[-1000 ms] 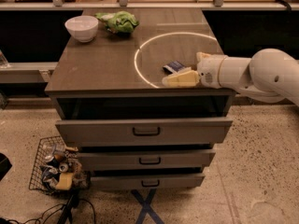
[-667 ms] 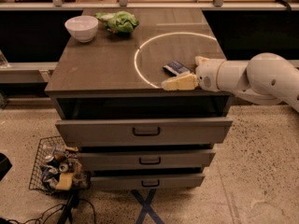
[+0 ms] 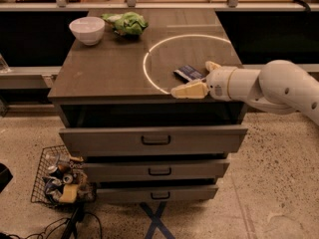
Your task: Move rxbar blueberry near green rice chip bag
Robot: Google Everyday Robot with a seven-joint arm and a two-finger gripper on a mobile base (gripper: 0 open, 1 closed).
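The rxbar blueberry point(image 3: 188, 73) lies flat on the cabinet top, inside the front part of a white ring marking. My gripper point(image 3: 195, 78) reaches in from the right at the front right of the top and is open. Its near finger point(image 3: 189, 90) lies just in front of the bar, and its far finger point(image 3: 213, 65) sits to the bar's right. The bar is not held. The green rice chip bag point(image 3: 128, 23) lies at the back of the top, left of centre, well away from the bar.
A round white bowl point(image 3: 87, 30) stands at the back left, beside the bag. The brown cabinet top point(image 3: 99, 73) sits over three drawers point(image 3: 155, 140). A wire basket of cans point(image 3: 60, 183) stands on the floor at lower left. A shelf runs behind.
My gripper has shifted slightly lower, toward the front edge, staying beside the bar. The bar, bag and bowl have not moved.
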